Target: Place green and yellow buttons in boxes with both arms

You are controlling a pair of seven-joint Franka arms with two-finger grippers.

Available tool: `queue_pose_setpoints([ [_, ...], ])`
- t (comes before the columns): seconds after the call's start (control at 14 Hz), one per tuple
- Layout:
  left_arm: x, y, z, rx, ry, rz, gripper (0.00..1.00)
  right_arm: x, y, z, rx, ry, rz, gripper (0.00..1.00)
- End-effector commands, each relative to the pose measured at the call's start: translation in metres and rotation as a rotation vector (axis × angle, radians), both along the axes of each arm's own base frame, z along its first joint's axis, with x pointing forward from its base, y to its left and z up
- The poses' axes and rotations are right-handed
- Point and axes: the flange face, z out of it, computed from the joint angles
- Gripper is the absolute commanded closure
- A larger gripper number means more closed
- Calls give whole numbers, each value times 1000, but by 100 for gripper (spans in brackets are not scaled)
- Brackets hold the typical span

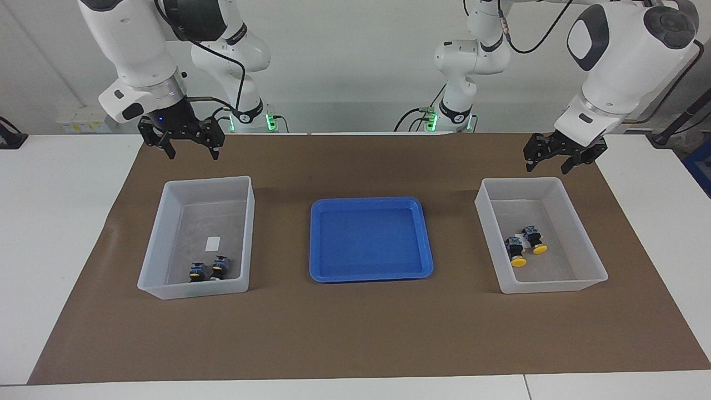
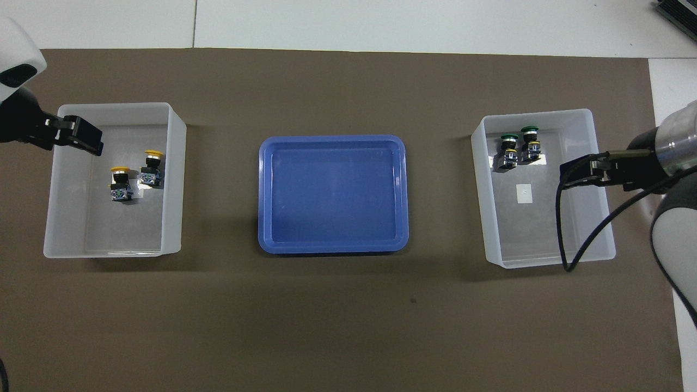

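Note:
Two yellow buttons [image 1: 525, 246] [image 2: 136, 176] lie side by side in the translucent box [image 1: 550, 284] [image 2: 173, 179] at the left arm's end of the table. Two green buttons [image 1: 207, 270] [image 2: 519, 147] lie side by side in the matching box [image 1: 191, 288] [image 2: 482, 190] at the right arm's end. My left gripper [image 1: 547, 165] [image 2: 81, 137] is open and empty, raised over the yellow buttons' box. My right gripper [image 1: 191, 151] [image 2: 572, 177] is open and empty, raised over the green buttons' box.
A shallow blue tray [image 1: 371, 274] [image 2: 333, 247] with nothing in it sits on the brown mat [image 1: 355, 333] between the two boxes. A black cable hangs from the right arm over its box [image 2: 561, 234].

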Motion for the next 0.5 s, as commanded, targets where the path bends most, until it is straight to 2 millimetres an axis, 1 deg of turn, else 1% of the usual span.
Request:
queue_pose_setpoints([
  [0.0, -19, 5, -12, 5, -24, 2, 10, -10, -6, 4, 14, -17, 22, 0],
  [0.07, -18, 10, -9, 5, -30, 10, 7, -12, -5, 6, 13, -18, 20, 0],
  [0.22, -17, 12, 0, 7, -41, 16, 4, -12, -5, 1, 11, -17, 14, 0],
  [0.43, -17, 15, 17, 6, -47, 21, 4, -8, -13, 4, 13, -54, -2, 0],
])
